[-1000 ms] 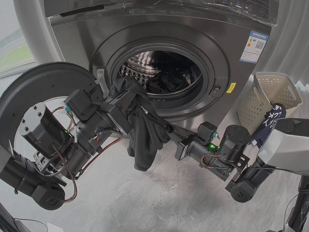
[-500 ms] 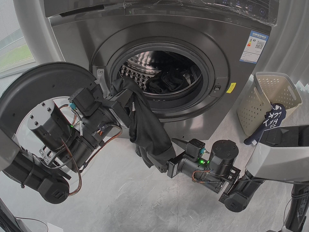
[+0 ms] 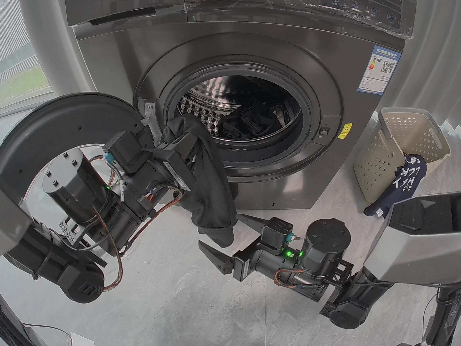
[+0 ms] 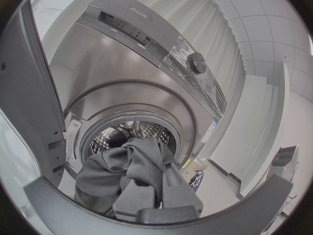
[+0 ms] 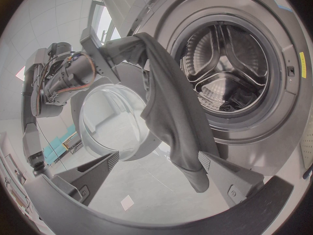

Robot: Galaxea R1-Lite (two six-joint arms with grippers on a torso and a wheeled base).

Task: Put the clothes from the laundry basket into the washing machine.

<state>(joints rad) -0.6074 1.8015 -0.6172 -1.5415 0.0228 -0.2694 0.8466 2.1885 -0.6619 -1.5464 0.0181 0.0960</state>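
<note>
One dark garment [image 4: 137, 160], left jaws pinching it in left wrist view

Floor [image 3: 192, 289] — washing machine [image 3: 269, 49], laundry basket [image 3: 384, 154]

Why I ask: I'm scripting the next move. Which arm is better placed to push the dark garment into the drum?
Probably the left. The left gripper is shut on the dark garment, right at the mouth of the drum. The right gripper hangs open, lower, near the garment's hem, holding nothing.
</note>
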